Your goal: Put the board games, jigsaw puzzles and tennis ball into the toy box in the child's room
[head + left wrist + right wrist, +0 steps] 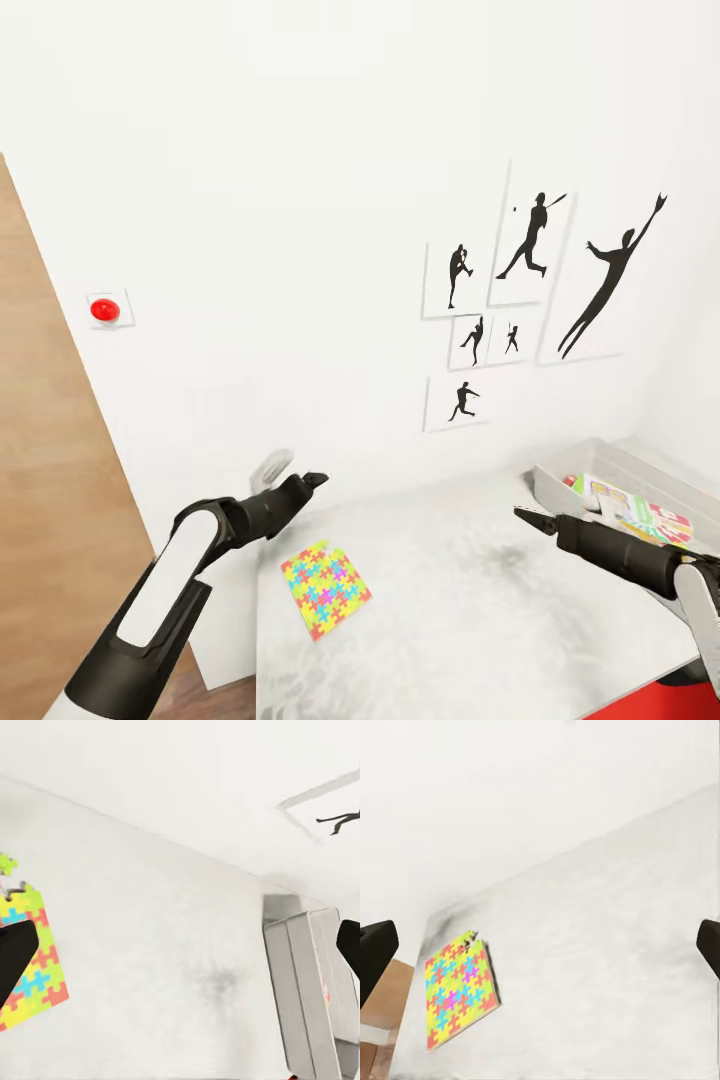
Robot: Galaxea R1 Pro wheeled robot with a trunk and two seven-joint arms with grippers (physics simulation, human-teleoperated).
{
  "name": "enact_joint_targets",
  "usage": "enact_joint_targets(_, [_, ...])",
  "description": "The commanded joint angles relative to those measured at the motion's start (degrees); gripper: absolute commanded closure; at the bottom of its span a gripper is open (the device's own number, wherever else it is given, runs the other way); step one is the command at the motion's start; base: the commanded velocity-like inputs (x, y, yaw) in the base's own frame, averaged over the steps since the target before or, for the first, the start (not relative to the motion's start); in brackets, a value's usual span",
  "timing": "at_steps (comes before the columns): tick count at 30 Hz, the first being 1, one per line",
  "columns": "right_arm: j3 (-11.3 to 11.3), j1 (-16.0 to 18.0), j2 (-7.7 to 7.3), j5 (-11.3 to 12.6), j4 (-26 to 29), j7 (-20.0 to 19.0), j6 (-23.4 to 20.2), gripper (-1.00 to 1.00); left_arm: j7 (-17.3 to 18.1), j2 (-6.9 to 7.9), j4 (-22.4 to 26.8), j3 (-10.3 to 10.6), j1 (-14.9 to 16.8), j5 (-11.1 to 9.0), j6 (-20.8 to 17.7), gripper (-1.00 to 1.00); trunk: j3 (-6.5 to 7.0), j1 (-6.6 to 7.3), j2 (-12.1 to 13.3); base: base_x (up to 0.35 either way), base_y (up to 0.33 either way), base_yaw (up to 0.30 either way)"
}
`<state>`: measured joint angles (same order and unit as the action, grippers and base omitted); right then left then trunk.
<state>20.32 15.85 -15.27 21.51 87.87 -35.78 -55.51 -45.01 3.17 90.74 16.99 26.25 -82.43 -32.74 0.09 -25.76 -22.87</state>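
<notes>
Here the pale grey table [470,590] stands against a white wall, and both arms reach out over it. A jigsaw puzzle [325,588], a thin flat square of yellow, pink, green, blue and orange pieces, lies flat near the table's left edge, turned at an angle to that edge; the right wrist view shows it close to the table's left end [460,990], with wood floor beyond the edge. At the table's far right corner sits the light grey toy box [560,478], open-topped, and inside it a board game [640,512] with bright cartoon print lies flat against the bottom; a small red and white part shows at the box's near left inside corner, too small to name. The left end effector [312,482] hangs above the table's far left corner, just beyond the puzzle and apart from it, holding nothing; in the left wrist view its dark fingertips [15,960] sit at opposite sides of the picture, so its jaws stand wide. The right end effector [530,520] hovers over the table just left of the toy box's near end, empty as well, and in the right wrist view its fingertips [376,949] are likewise far apart, jaws wide. On the wall above the table hang black sports silhouette pictures [530,290], and farther left a red button [104,311] sits on a small white plate. A strip of red [660,705] shows below the table's near right edge.
</notes>
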Motion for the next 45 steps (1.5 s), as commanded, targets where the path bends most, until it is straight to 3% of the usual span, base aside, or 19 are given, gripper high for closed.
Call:
enact_joint_targets(1, [0.0, 0.5, -0.16, -0.4, -1.1, -0.2, -0.9, -1.00, -0.5, 0.31, 0.1, -0.4, -0.9, -0.2, 0.1, -1.00, -0.02, -0.02, 0.0, 0.000, 0.000, 0.000])
enact_joint_targets(4, [-0.7, 3.1, -0.63, -1.3, -5.4, -0.1, -2.1, -1.00, -0.2, 1.62, 0.4, -3.1, -3.8, 0.3, 0.2, -1.00, -0.02, -0.02, 0.0, 0.000, 0.000, 0.000])
enact_joint_targets(5, [-0.7, 3.1, -0.63, -1.3, -5.4, -0.1, -2.1, -1.00, -0.2, 1.62, 0.4, -3.1, -3.8, 0.3, 0.2, -1.00, -0.02, -0.02, 0.0, 0.000, 0.000, 0.000])
enact_joint_targets(6, [-2.5, 6.2, -0.95, -2.2, -9.7, -0.1, -2.8, -1.00, 1.9, 2.79, 0.6, -6.3, -6.6, 0.6, 0.2, -1.00, -0.02, -0.02, 0.0, 0.000, 0.000, 0.000])
enact_joint_targets(9, [-4.9, 8.3, -1.10, -3.0, -13.6, -0.1, -3.3, -1.00, 5.3, 3.86, 0.7, -9.1, -9.3, 0.8, 0.2, -1.00, -0.02, -0.02, 0.0, 0.000, 0.000, 0.000])
enact_joint_targets(13, [-6.8, 9.1, -1.10, -3.5, -15.5, 0.0, -3.5, -1.00, 7.4, 4.51, 0.7, -10.9, -10.7, 1.1, 0.2, -1.00, -0.02, -0.02, 0.0, 0.000, 0.000, 0.000])
enact_joint_targets(16, [-10.4, 10.4, -0.97, -3.9, -17.5, 0.0, -3.7, -1.00, 9.7, 5.19, 0.8, -13.4, -12.3, 1.4, 0.2, -1.00, -0.02, -0.02, 0.0, 0.000, 0.000, 0.000])
enact_joint_targets(17, [-10.4, 10.4, -0.97, -3.9, -17.5, 0.0, -3.7, -1.00, 9.7, 5.19, 0.8, -13.4, -12.3, 1.4, 0.2, -1.00, -0.02, -0.02, 0.0, 0.000, 0.000, 0.000])
enact_joint_targets(20, [-14.7, 12.2, -0.76, -4.1, -19.4, 0.1, -3.8, -1.00, 11.0, 5.75, 0.8, -16.1, -14.0, 1.6, 0.2, -1.00, -0.02, -0.02, 0.0, 0.000, 0.000, 0.000])
enact_joint_targets(21, [-14.7, 12.2, -0.76, -4.1, -19.4, 0.1, -3.8, -1.00, 11.0, 5.75, 0.8, -16.1, -14.0, 1.6, 0.2, -1.00, -0.02, -0.02, 0.0, 0.000, 0.000, 0.000])
enact_joint_targets(26, [-19.8, 14.7, -0.28, -4.4, -22.3, 0.2, -3.7, -1.00, 12.4, 6.25, 0.8, -19.9, -15.8, 1.6, 0.1, -1.00, -0.02, -0.02, 0.0, 0.000, 0.000, 0.000])
enact_joint_targets(32, [-21.8, 16.7, 0.23, -4.5, -25.5, 0.3, -3.7, -1.00, 12.9, 6.40, 0.5, -21.2, -16.5, 1.8, 0.1, -1.00, -0.02, -0.02, 0.0, 0.000, 0.000, 0.084])
enact_joint_targets(38, [-23.4, 20.5, 2.00, -4.7, -32.8, 0.2, -3.4, -1.00, 13.1, 6.57, -0.7, -22.0, -17.1, 1.8, 0.1, -1.00, 0.03, -0.02, 0.0, 0.000, 0.000, 0.210])
enact_joint_targets(45, [-24.1, 26.5, 3.20, -4.6, -45.4, 0.0, 0.1, -1.00, 16.5, 7.11, -10.1, -23.8, -16.7, 1.8, -0.1, -1.00, 0.08, -0.02, 0.0, 0.000, 0.000, 0.274])
